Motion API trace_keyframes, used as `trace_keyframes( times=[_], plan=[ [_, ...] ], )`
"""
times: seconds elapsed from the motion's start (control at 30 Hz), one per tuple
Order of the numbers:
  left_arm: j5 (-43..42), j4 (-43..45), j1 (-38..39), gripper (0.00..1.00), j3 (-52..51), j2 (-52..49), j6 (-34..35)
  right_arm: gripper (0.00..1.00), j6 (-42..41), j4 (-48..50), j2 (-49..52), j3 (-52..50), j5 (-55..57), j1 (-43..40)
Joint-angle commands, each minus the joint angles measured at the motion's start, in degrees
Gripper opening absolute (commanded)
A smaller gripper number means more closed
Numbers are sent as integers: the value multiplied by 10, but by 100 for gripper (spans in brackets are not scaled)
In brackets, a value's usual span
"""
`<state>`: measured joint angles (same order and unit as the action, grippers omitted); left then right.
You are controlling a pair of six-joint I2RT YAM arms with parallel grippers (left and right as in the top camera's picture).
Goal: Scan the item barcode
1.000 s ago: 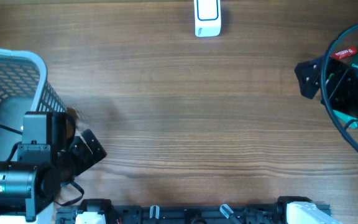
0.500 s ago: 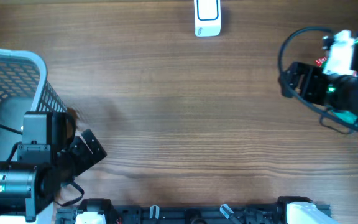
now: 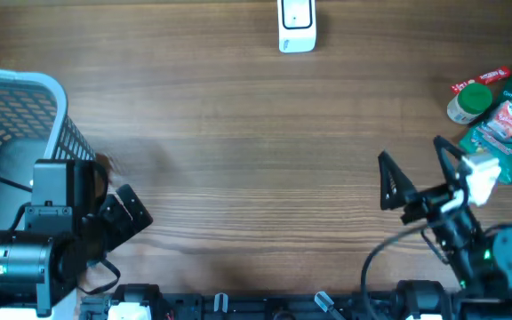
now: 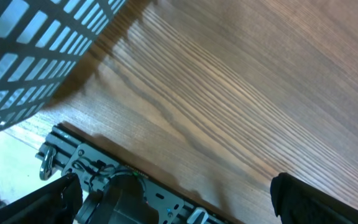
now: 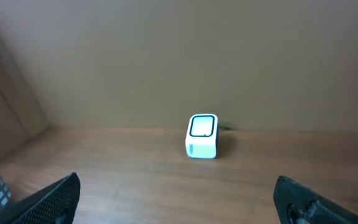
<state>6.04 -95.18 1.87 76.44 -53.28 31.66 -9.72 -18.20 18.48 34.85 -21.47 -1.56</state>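
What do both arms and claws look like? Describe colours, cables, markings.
Both arms are black. The left arm has boxy housings, a green light and a black cable. The right arm carries a white block near its wrist, a green light and a black cable. The left claw and right claw have black, wedge-shaped fingers.

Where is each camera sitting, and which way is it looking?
Overhead: above the table, looking straight down at the basket, scanner and groceries; left arm and right arm show.
Left wrist: on the left arm, looking down at the table beside the basket; open left gripper at the bottom corners.
Right wrist: on the right arm, facing across the table to the scanner; open right gripper at the bottom corners.
Shared: overhead and right wrist both see the scanner.
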Motion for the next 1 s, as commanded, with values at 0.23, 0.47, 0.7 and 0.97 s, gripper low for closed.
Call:
trace_keyframes(
  times=[0.23, 0.47, 0.7, 0.97],
  plan=[
    [-3, 0, 2, 100, 2, 0, 5, 100, -102, 330, -183, -246, 52, 47],
    [-3, 0, 2, 100, 2, 0, 5, 100, -98, 382, -183, -346, 79, 47],
    [-3, 0, 2, 100, 2, 0, 5, 100, -102, 183, -183, -346, 168, 47],
    [-3, 0, 2, 100, 2, 0, 5, 100, -99, 184, -183, -346, 166, 47]
  ],
)
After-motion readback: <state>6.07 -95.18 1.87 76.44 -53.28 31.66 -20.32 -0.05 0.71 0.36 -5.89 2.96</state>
